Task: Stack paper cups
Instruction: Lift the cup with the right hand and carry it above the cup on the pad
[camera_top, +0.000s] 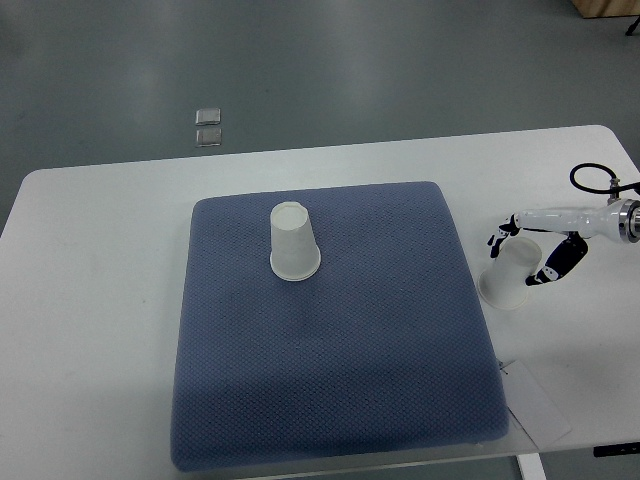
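At three o'clock: right hand (535, 255) has its fingers wrapped around an upside-down paper cup (509, 273), seemingly for stacking.
Upper left of the pad: second cup (294, 242) stands inverted on the blue mat (330, 400), the likely target.

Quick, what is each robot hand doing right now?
Left hand: not in view.
Right hand: closed around an upside-down paper cup beside the blue mat.

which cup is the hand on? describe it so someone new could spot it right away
Start at the blue mat covering the middle of the white table. Look off the mat's right edge, onto bare tabletop, where the right hand reaches in from the right. The held cup is upside down with its open mouth facing down, gripped by the fingers, unlike the other cup, which stands alone on the mat.
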